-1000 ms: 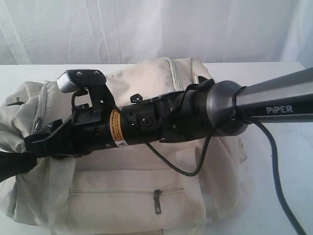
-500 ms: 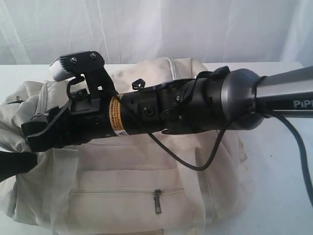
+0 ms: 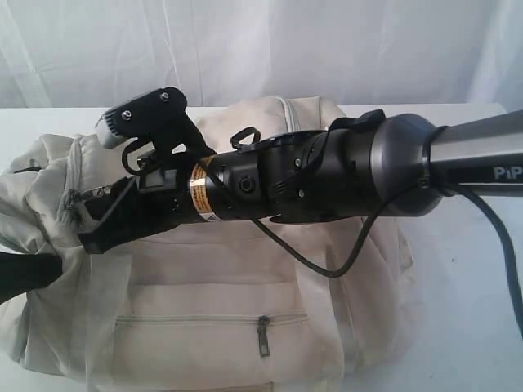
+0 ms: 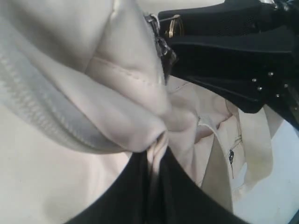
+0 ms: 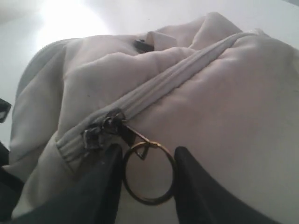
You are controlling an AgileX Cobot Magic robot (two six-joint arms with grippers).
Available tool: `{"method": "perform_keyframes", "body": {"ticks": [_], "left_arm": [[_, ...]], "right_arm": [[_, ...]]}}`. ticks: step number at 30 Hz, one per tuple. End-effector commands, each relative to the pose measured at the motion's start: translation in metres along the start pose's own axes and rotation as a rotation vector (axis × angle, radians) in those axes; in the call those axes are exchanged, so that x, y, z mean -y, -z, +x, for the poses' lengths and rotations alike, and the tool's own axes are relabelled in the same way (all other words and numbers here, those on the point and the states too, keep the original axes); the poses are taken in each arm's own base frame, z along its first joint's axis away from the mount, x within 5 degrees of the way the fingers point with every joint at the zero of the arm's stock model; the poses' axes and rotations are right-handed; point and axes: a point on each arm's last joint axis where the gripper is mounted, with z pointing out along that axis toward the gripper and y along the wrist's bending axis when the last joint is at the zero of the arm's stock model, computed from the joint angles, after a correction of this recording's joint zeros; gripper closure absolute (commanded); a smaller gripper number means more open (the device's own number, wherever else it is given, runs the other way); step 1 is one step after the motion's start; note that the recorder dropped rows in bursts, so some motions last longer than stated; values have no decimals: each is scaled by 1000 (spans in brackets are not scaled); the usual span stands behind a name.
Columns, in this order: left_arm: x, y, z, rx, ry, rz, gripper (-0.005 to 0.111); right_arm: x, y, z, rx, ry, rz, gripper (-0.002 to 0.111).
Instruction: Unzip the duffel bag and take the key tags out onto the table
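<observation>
The cream duffel bag lies on the white table. Its top zipper looks closed. My right gripper reaches across the bag to its left end. There its two fingers press on either side of the brass ring hanging from the metal zipper pull. My left gripper is shut on a pinched fold of bag fabric at the same end, low at the left edge of the exterior view. The key tags are hidden.
The right arm and its black cable span the bag's top. A front pocket with a zipper pull faces the camera. White curtain hangs behind the table.
My right gripper has rolled and shifted slightly to the right over the bag's left end. The left gripper keeps its hold on the fabric.
</observation>
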Motion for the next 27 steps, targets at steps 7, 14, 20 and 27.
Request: {"method": "perform_keyframes", "body": {"ticks": [7,14,20,27], "left_arm": [[10,2,-5,36,5,76,107],[10,2,-5,36,5,76,107],[10,2,-5,36,5,76,107],[10,2,-5,36,3,76,107]], "right_arm": [[4,2,-17,39,318,60,108],[17,-7,-50,66,404,182,108],[33,-21,-45,38,408,218,108],[48,-11,-55,109,74,252,93]]}}
